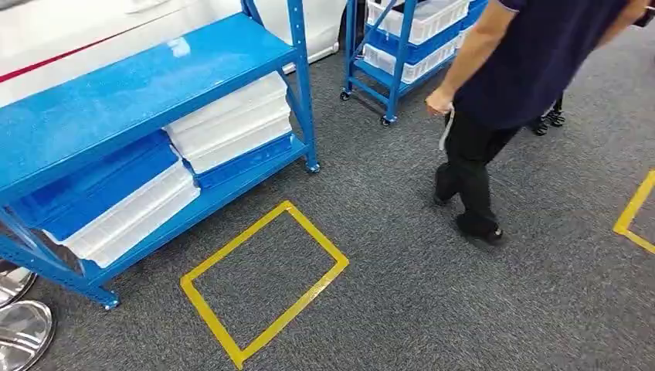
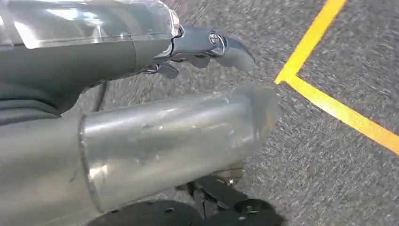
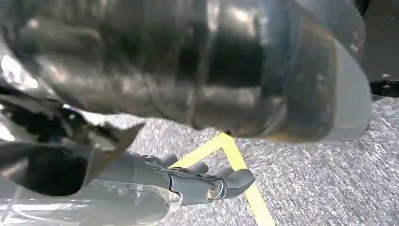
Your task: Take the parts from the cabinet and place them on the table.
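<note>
The blue cabinet (image 1: 147, 85) stands at the left of the head view. Stacked white bins (image 1: 232, 120) and a blue bin (image 1: 93, 185) over more white bins (image 1: 131, 216) lie on its lower shelf; what they contain is hidden. Its top shelf is bare. In the left wrist view my left hand (image 2: 207, 47) hangs over grey carpet with its fingers loosely stretched out, holding nothing. My right hand (image 3: 207, 181) likewise hangs over the carpet in the right wrist view, fingers apart, with nothing in it.
A person (image 1: 494, 93) in dark clothes walks across the carpet at the right. A yellow taped rectangle (image 1: 317, 233) marks the floor before the cabinet. More yellow tape (image 1: 633, 209) lies far right. A second blue wheeled rack (image 1: 402, 46) with bins stands behind.
</note>
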